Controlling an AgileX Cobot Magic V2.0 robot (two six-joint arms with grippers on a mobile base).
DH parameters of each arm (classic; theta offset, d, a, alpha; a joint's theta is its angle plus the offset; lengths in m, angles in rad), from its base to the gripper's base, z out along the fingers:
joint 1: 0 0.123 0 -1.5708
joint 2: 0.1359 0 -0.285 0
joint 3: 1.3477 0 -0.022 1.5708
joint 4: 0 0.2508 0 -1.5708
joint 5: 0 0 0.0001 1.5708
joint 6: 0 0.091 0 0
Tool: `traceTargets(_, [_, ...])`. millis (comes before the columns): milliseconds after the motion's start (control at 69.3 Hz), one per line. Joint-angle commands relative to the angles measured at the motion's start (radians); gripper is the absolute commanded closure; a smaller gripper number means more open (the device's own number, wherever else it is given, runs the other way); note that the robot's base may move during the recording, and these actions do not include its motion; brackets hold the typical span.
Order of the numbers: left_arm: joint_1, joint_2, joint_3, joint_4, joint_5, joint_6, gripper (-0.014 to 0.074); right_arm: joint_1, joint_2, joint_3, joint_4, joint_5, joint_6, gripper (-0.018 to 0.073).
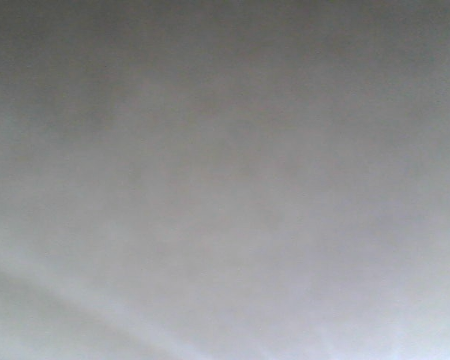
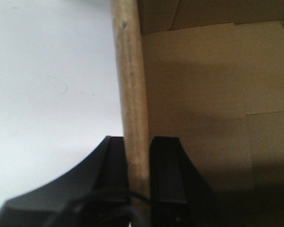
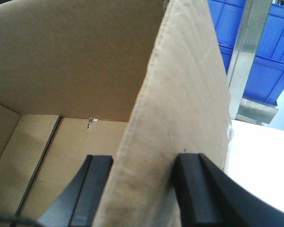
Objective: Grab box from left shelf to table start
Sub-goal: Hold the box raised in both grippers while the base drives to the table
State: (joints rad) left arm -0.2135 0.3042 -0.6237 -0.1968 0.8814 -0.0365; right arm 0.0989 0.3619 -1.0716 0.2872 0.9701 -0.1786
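Observation:
The brown cardboard box (image 2: 199,85) is open-topped, and both wrist views look into it. Its left wall's top edge (image 2: 131,80) runs up the left wrist view, and my left gripper (image 2: 138,139) is shut on that edge, a black finger pressed on each side. In the right wrist view a side wall of the box (image 3: 180,94) slants between the fingers of my right gripper (image 3: 144,157). That gripper is open, with a wide gap, one finger inside the box and one outside. The front view is a plain grey blur. The left shelf's rail cannot be made out.
A silvery metal upright (image 3: 244,52) stands just right of the box, with blue plastic crates (image 3: 270,56) behind it. A white flat surface lies outside the box on the right (image 3: 262,165) and on the left (image 2: 52,94).

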Motion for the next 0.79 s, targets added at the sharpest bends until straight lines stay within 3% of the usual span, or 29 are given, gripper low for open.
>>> traceTargets(0, [-0.001,0.014,-0.008,0.051,0.056,0.03,0.0697,0.0,0.004,-0.03,0.013,-0.085,-0.021,0.0502])
traceTargets(780, [-0.001,0.014,-0.008,0.051,0.056,0.03,0.0697,0.0,0.004,-0.03,0.013,-0.086,-0.021,0.0502])
